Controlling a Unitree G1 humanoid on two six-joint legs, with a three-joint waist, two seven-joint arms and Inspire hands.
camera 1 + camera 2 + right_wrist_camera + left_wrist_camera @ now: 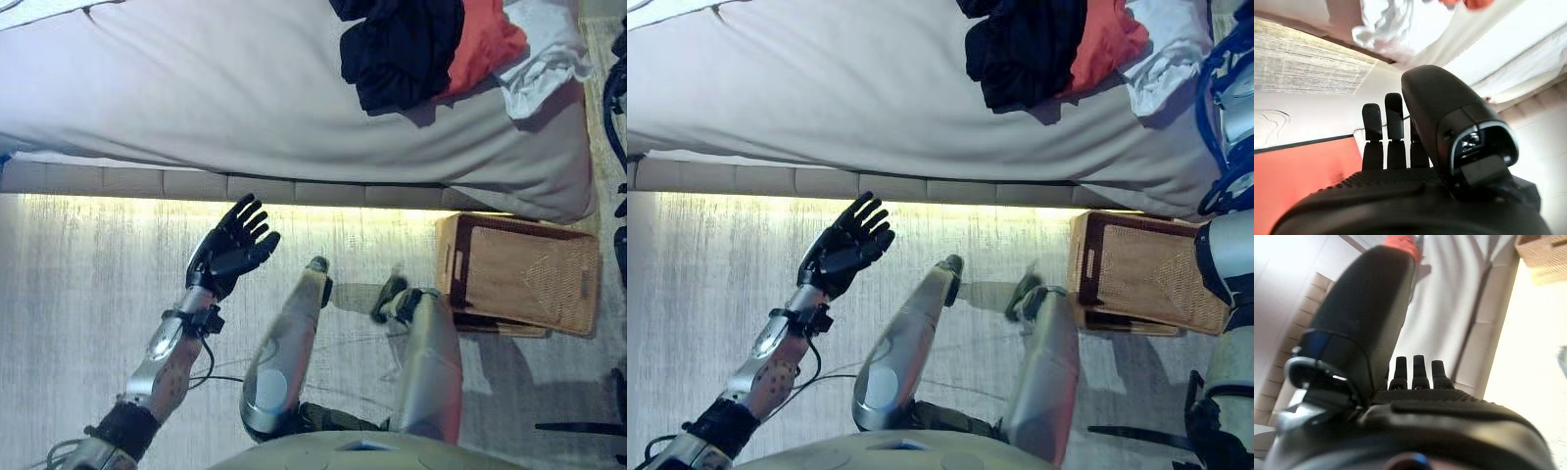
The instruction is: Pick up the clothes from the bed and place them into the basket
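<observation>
Three clothes (431,44) heaped across bed (216,98)

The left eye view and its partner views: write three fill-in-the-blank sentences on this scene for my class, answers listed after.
1. The pile of clothes lies on the ____.
2. The wicker basket stands on the ____ beside the bed.
3. The left hand hovers with fingers straight, so it is ____.

Missing words: bed; floor; open
</observation>
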